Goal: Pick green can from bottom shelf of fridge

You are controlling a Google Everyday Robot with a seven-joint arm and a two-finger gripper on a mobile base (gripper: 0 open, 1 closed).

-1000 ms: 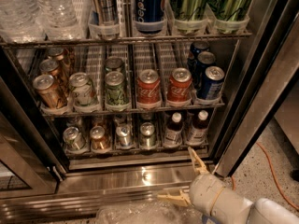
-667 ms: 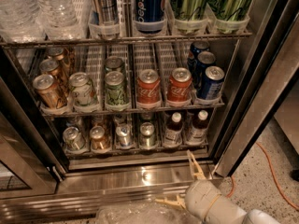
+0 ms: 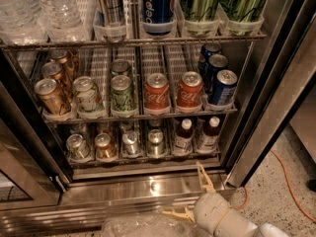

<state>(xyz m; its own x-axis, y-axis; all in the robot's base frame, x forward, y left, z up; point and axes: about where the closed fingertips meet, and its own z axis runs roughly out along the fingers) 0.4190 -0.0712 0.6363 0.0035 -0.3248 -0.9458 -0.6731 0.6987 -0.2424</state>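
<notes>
Nearest, at the lower edge of the view, the gripper (image 3: 181, 189) hangs low in front of the fridge (image 3: 256, 132). Its two pale fingers are spread wide with nothing between them, one pointing up toward the shelves and the other out to the side. Crinkled clear plastic (image 3: 138, 226) lies just beside it, and an orange cable (image 3: 291, 184) trails over the speckled floor further off. Behind the fingers runs the steel base panel (image 3: 113, 191), and just above that is the bottom shelf (image 3: 143, 158), where the drinks stand in clear lane trays under a low rack. The green can (image 3: 155, 143) is upright at the front of its lane, about mid-shelf. A silver can (image 3: 131, 143) stands close on one side and a dark bottle (image 3: 183, 136) close on the other. It is well apart from the gripper, so the reach has not begun. If full, the can should have some heft, with stiff walls that will bear a firm squeeze. Its skin is smooth and, being chilled, probably damp, so a light pinch may slip. The low headroom seems to rule out coming from above. The better hold is across the body near mid-height, entered from the front with a finger down each side. The gaps to the neighbours and the tray walls look tight, and the tray's front lip may need a slight lift to clear. Above, the next rack carries red Coke cans (image 3: 157, 90), and bottles and cans fill the top rack.
</notes>
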